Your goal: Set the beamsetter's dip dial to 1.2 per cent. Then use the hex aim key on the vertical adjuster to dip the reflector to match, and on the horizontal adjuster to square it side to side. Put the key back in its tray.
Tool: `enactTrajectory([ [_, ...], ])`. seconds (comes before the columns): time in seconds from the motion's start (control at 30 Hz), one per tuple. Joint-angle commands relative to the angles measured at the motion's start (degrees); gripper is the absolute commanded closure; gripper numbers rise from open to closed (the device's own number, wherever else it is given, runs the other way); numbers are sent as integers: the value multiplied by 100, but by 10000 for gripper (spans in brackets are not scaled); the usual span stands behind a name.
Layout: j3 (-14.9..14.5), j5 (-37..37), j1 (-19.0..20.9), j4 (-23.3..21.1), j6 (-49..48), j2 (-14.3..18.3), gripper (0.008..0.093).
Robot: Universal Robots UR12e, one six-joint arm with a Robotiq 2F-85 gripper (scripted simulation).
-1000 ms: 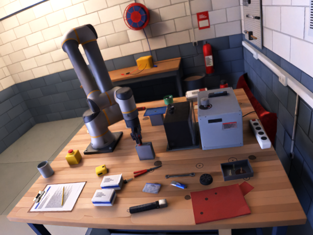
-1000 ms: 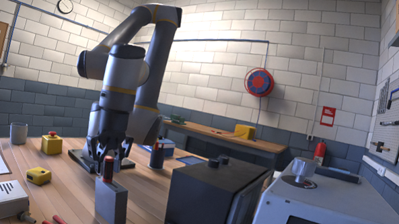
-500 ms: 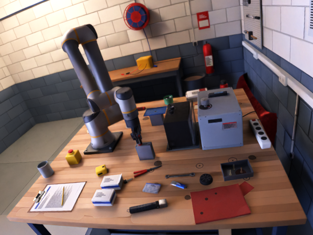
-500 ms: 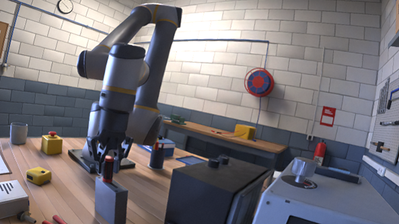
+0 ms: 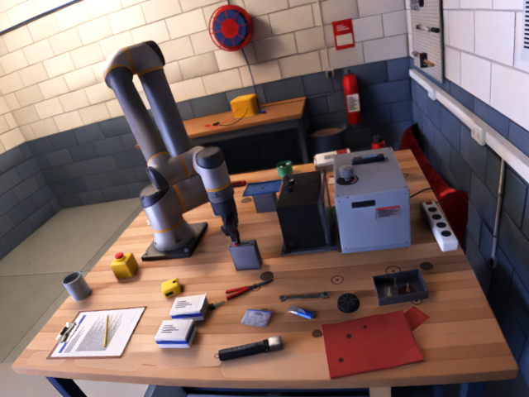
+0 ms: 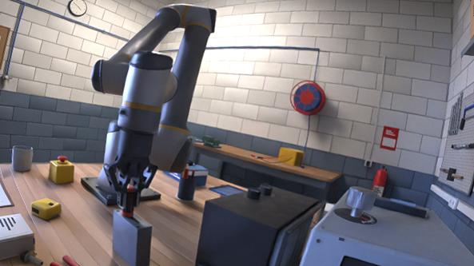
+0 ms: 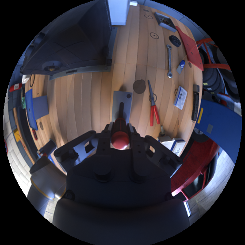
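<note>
The red-handled hex aim key [image 6: 129,200] [image 7: 120,134] stands upright in the grey tray block [image 5: 245,254] [image 6: 132,239] [image 7: 121,104], its handle sticking up above the block's top. My gripper [image 5: 233,236] [image 6: 130,192] [image 7: 120,131] reaches straight down over the tray and is shut around the key's handle. To the right stands the black headlamp housing [image 5: 304,212] [image 6: 258,233] with two adjuster knobs on top. Beside that is the grey beamsetter box [image 5: 371,200] [image 6: 382,235], whose dip dial [image 5: 346,173] [image 6: 358,201] sits on its top.
The headlamp housing rises close to the right of the tray. In front of the tray lie red pliers [image 5: 245,289], a wrench [image 5: 304,296], a black cap [image 5: 348,302] and a small parts tray [image 5: 400,286]. White boxes [image 5: 188,307] and a yellow block [image 5: 171,287] lie front left.
</note>
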Motion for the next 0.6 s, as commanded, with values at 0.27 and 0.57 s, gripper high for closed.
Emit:
enactTrajectory([
  [0.27,0,0,0,3,0,0,934],
  [0.57,-26,0,0,65,0,-41,934],
])
